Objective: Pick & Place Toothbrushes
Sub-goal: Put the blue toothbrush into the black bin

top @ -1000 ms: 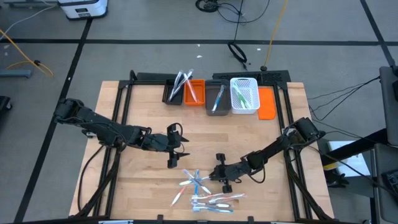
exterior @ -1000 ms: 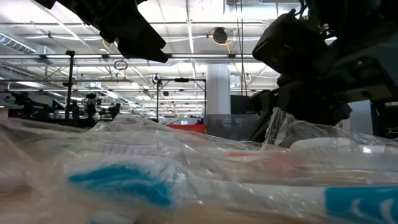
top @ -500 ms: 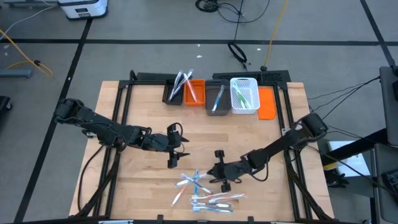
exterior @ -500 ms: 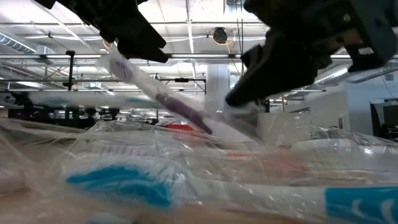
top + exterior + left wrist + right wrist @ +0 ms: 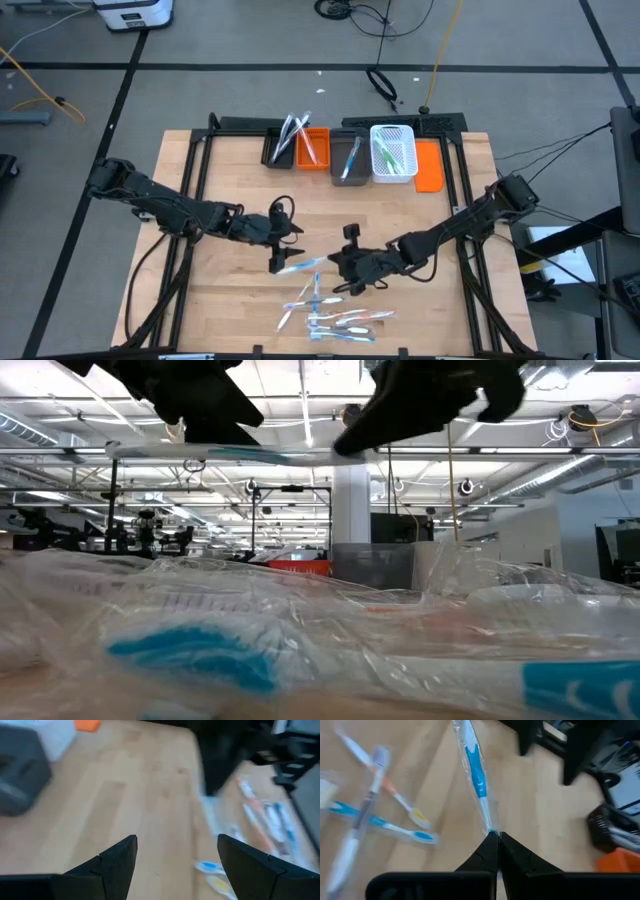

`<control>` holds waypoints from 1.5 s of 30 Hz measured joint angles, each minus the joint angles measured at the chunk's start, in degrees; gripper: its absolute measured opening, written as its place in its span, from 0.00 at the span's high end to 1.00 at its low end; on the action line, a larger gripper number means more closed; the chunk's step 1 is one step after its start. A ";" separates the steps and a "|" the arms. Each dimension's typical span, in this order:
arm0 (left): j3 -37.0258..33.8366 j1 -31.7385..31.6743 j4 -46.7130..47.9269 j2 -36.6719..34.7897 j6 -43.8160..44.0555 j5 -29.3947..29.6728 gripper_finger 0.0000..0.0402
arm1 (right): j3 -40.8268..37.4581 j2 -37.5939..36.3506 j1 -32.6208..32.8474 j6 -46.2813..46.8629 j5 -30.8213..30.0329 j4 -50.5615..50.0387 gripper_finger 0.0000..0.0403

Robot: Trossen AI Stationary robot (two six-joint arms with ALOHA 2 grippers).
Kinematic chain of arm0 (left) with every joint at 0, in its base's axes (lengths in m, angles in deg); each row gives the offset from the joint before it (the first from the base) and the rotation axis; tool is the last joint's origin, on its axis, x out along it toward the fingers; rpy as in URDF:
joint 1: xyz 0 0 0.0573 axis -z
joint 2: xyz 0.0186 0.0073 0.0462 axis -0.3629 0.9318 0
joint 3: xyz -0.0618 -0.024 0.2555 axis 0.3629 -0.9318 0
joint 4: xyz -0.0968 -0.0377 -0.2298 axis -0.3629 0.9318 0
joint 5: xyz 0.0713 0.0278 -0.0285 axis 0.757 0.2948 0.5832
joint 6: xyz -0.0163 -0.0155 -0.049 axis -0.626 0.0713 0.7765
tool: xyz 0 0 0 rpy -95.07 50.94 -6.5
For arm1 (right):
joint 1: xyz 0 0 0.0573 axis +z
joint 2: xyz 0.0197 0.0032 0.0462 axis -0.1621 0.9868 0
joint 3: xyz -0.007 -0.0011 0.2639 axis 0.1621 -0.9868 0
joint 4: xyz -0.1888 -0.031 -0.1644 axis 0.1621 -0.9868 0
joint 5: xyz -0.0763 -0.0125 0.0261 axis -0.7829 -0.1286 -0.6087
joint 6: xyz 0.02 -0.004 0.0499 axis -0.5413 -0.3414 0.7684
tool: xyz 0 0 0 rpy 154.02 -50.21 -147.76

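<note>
Right gripper, fingers clamped on the end of a wrapped blue-and-white toothbrush, holds it above the wooden surface. More toothbrushes lie loose below. Left gripper, fingers apart, hovers just beside, holding nothing. Bins stand at the far edge.

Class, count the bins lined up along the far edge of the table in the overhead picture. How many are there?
5, in one row, left to right: dark bin, orange bin, dark bin, white basket, orange bin. None looks hidden.
</note>
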 joint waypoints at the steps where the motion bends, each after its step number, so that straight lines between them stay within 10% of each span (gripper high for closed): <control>1: 0.00 0.00 0.00 0.00 0.80 -1.01 0.32 | 0.59 0.06 -0.35 -1.01 -0.18 -0.41 1.00; 20: 0.00 0.02 5.10 0.00 8.25 -6.36 0.34 | 7.17 0.00 -3.11 -14.50 -6.18 -1.74 1.00; 33: 0.00 0.02 5.84 0.00 5.96 -6.00 0.97 | 7.17 0.02 -3.18 -13.46 -6.18 -1.94 1.00; 45: 0.00 0.02 5.73 0.00 5.59 -1.14 0.99 | 7.13 -4.25 -3.15 -9.31 -5.95 -2.76 0.92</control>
